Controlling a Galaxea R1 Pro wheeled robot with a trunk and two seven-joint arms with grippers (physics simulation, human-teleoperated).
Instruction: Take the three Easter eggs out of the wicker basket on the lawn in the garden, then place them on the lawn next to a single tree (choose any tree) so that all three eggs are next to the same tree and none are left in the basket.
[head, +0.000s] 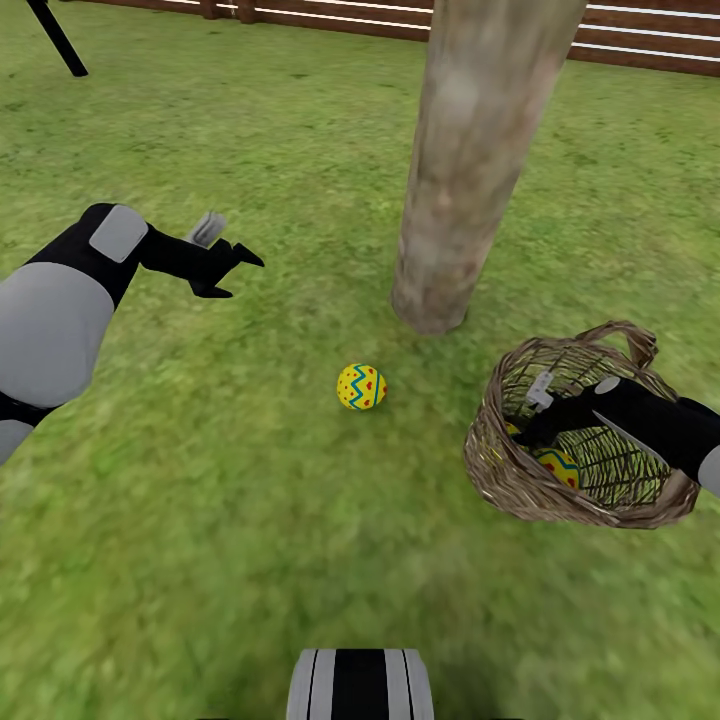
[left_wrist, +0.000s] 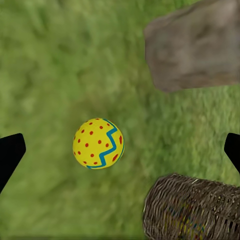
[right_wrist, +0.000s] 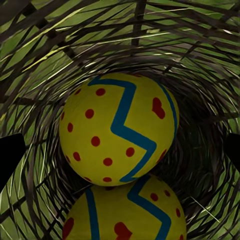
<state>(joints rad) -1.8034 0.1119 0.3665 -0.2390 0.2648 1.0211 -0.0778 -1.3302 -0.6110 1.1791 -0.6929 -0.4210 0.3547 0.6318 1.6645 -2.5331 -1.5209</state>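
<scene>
Egg (head: 361, 387) on lawn (head: 200, 500) below released left gripper (head: 232, 268); right gripper (head: 535, 425), spread, inside basket (head: 500, 470) over two eggs (right_wrist: 117, 130).

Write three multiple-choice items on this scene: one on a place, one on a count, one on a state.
1. Where is the right gripper?
A. inside the basket
B. over the fence
C. against the tree

2. How many eggs lie in the basket?
A. none
B. two
C. three

3. How is the left gripper?
A. shut on an egg
B. open, empty
C. gripping the basket

Answers:
1 A, it reaches past the rim.
2 B, the right wrist view shows one egg and another; the third is on the lawn.
3 B, fingers spread, nothing between.
</scene>
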